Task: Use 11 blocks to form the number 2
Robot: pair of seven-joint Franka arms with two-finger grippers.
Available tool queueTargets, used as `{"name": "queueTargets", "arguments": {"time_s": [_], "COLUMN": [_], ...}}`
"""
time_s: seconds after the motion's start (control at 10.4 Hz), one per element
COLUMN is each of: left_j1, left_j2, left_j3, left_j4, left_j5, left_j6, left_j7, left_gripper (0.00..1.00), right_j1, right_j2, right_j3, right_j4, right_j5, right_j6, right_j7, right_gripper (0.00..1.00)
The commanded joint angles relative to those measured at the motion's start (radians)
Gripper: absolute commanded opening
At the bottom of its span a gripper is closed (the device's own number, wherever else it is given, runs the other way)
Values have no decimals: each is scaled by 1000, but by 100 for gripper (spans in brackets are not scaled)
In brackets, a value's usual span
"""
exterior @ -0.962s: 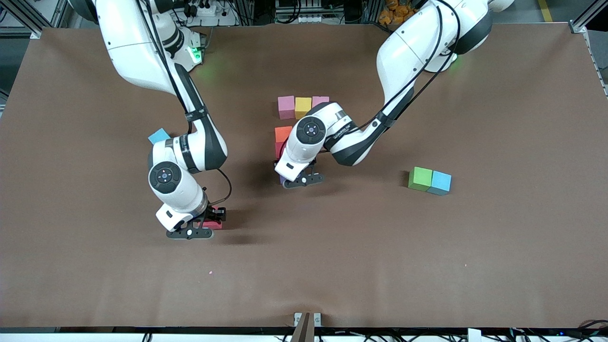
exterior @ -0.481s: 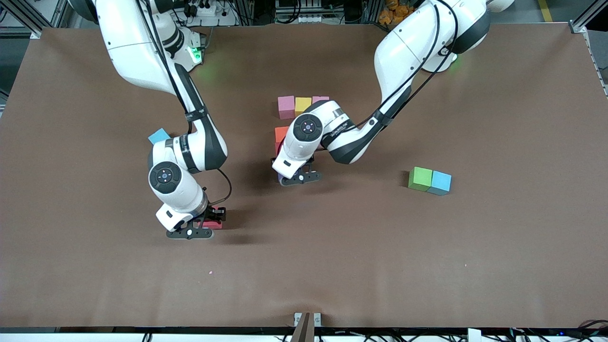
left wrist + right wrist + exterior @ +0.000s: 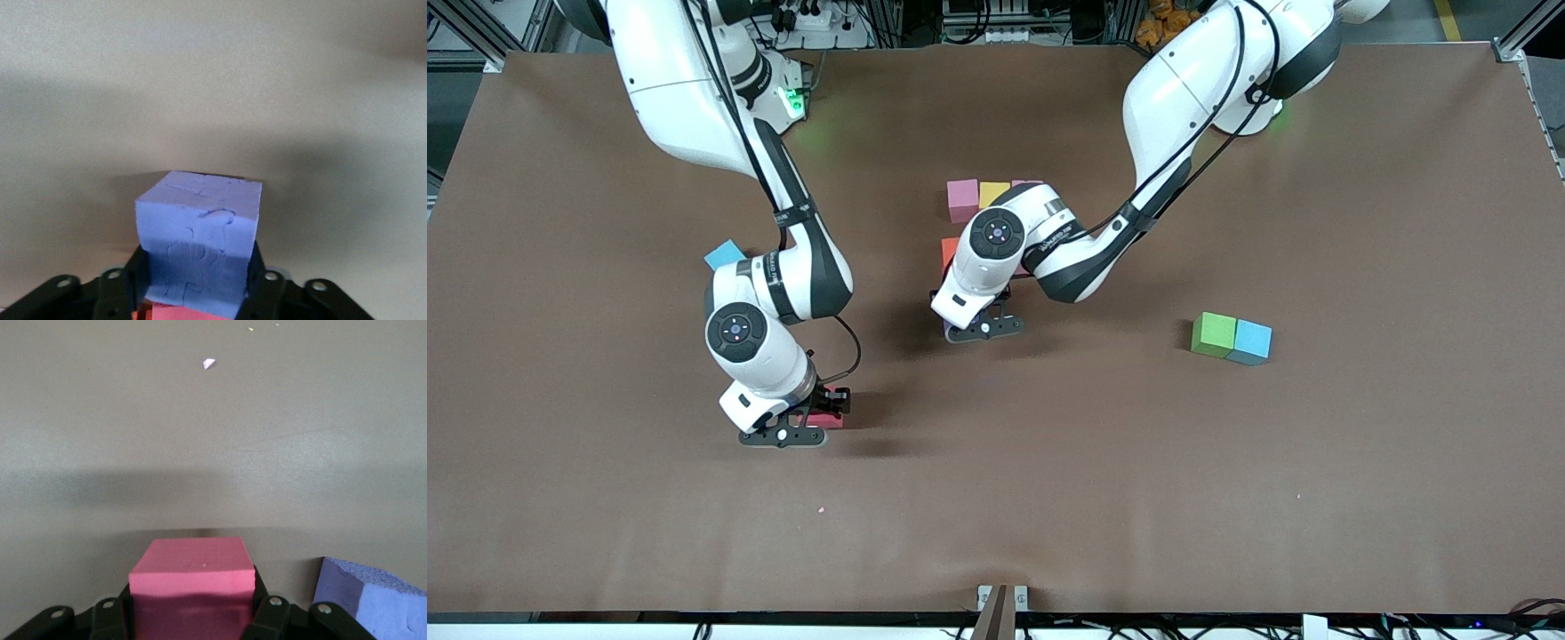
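The number 2 stands partly built mid-table: a pink block (image 3: pixel 962 200) and a yellow block (image 3: pixel 992 193) in the row nearest the bases, an orange block (image 3: pixel 948 252) lower down; my left arm hides the rest. My left gripper (image 3: pixel 965 322) is at the digit's near end, shut on the purple block (image 3: pixel 949 330) (image 3: pixel 200 233), which sits low against a red block (image 3: pixel 175 313). Toward the right arm's end, my right gripper (image 3: pixel 827 411) is shut on another red block (image 3: pixel 823 421) (image 3: pixel 193 587) above the table. The green block (image 3: pixel 1215 334) lies toward the left arm's end.
A light-blue cube (image 3: pixel 1253 341) touches the green block. Another light-blue cube (image 3: pixel 724 255) lies beside my right forearm. In the right wrist view a bluish cube's corner (image 3: pixel 370 600) shows close beside the gripper. A pink crumb (image 3: pixel 821 510) lies nearer the front camera.
My left gripper has carried the purple block a little farther from the front camera and toward the right arm's end, against the digit. The right arm has not moved.
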State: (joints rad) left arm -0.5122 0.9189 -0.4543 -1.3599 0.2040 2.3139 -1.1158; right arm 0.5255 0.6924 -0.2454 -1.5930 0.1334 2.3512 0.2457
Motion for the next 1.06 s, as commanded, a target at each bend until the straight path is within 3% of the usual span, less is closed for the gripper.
{"name": "queueTargets", "arguments": {"time_s": [0.0, 0.58, 0.87, 0.96], "left_j1": [-11, 3, 73, 119], "left_j2": [0, -64, -158, -199], "left_j3": [14, 12, 12, 14], "left_j4": [18, 18, -22, -43], "left_j5": [-15, -17, -9, -8], "left_j6": [-1, -4, -37, -110], "left_j7": [30, 18, 7, 17], "left_gripper": [100, 100, 100, 100], "right_j1": [-2, -2, 56, 76], "right_j2": [-8, -13, -31, -43], "right_j3": [6, 6, 6, 6], "right_j4": [-7, -4, -4, -4], "right_j5": [9, 11, 11, 11], "right_j6": [-4, -13, -29, -52], "right_j7": [-3, 10, 212, 271], "right_gripper": [49, 49, 49, 49]}}
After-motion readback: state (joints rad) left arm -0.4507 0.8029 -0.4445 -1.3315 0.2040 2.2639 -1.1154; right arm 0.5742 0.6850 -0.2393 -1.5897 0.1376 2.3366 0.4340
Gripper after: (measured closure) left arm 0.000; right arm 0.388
